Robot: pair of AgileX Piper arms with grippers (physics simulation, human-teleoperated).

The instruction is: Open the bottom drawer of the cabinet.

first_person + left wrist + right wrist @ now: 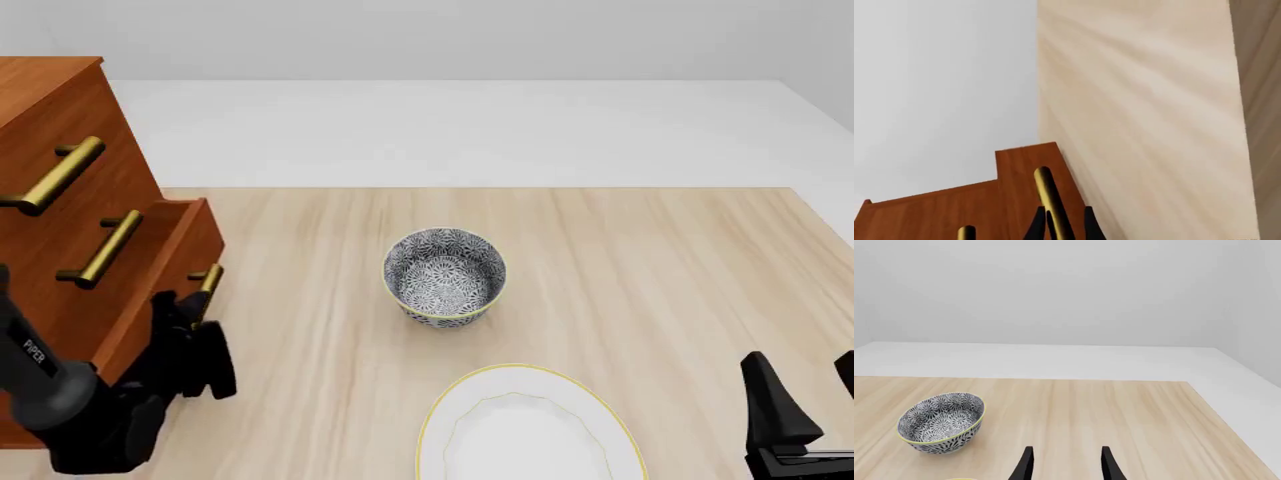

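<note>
The bottom drawer (pixel 160 275) juts from the cabinet (pixel 54 150) at nine o'clock in the front view, narrowing the left edge of the bench (pixel 641 260). The left pincer (pixel 200 335) sits tight against the drawer's brass handle (pixel 206 287), fingers closed around it, filling the seven o'clock corner. A patterned bowl (pixel 445 275) blocks the centre, a plate (pixel 527 430) lies at six. From twelve through four o'clock the bench lies free; the right pincer (pixel 801 400), jaws parted, hangs there at five.
</note>
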